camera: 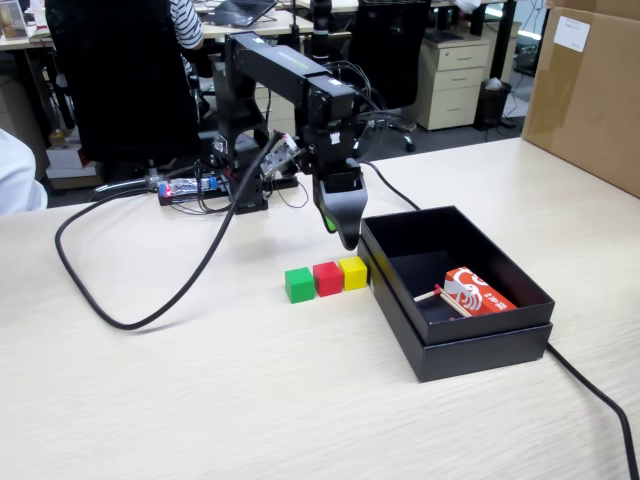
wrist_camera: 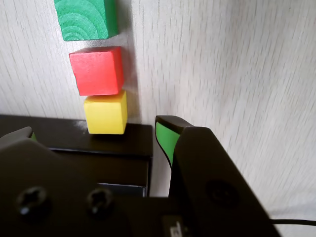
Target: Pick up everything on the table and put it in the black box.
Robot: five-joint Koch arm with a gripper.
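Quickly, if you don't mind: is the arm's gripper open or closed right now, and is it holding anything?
Gripper: open and empty, its green-padded jaws spread above the small yellow wooden cube, beside the shallow matte black box.

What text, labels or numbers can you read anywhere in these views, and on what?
None can be read.
Red-and-white packet in the black box: white printing, too blurred to read.
Cardboard box: white label, too small to read.
Green cube, red cube, yellow cube: plain, no markings.
Gripper: no lettering visible.
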